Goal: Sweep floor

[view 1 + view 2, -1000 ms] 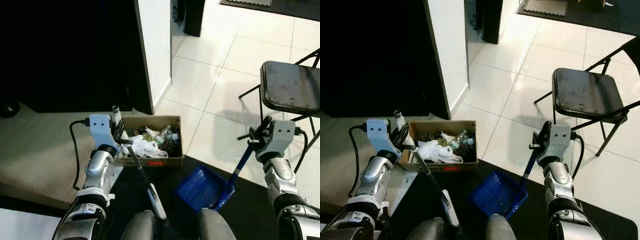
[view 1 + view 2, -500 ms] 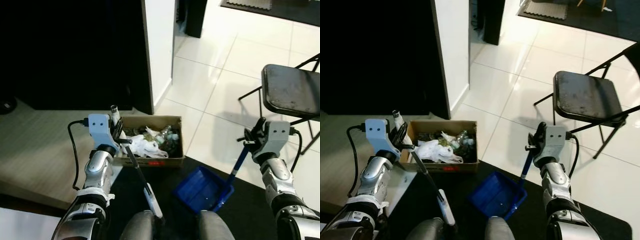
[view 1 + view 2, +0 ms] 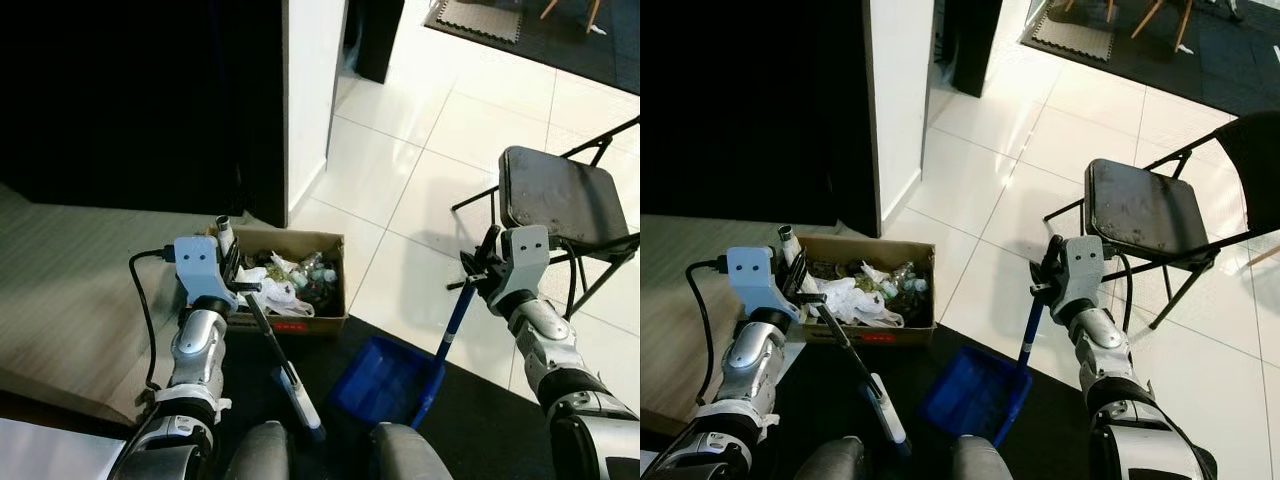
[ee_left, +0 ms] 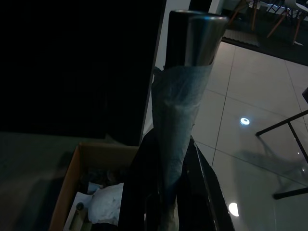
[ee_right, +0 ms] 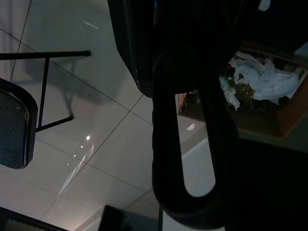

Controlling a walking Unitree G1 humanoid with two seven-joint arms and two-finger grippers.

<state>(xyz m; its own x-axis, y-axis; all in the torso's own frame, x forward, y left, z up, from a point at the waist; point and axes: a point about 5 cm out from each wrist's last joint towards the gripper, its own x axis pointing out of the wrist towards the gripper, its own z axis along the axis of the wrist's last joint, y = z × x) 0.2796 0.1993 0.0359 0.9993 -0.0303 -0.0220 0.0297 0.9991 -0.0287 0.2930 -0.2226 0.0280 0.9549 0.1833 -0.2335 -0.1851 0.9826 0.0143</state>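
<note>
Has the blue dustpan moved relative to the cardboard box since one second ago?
Cannot tell. The dustpan sits just right of the cardboard box as before; the whole picture shifted, so the camera moved.

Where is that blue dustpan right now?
The blue dustpan sits low on the dark mat just ahead of the robot's knees, right of the cardboard box of rubbish. The right gripper holds its long handle.

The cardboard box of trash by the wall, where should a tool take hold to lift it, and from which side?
Grip the cardboard box by its bare front wall's top edge, coming from above on the robot's side. The top is open, and trash heaps toward the back and middle, so that rim looks freest.
</note>
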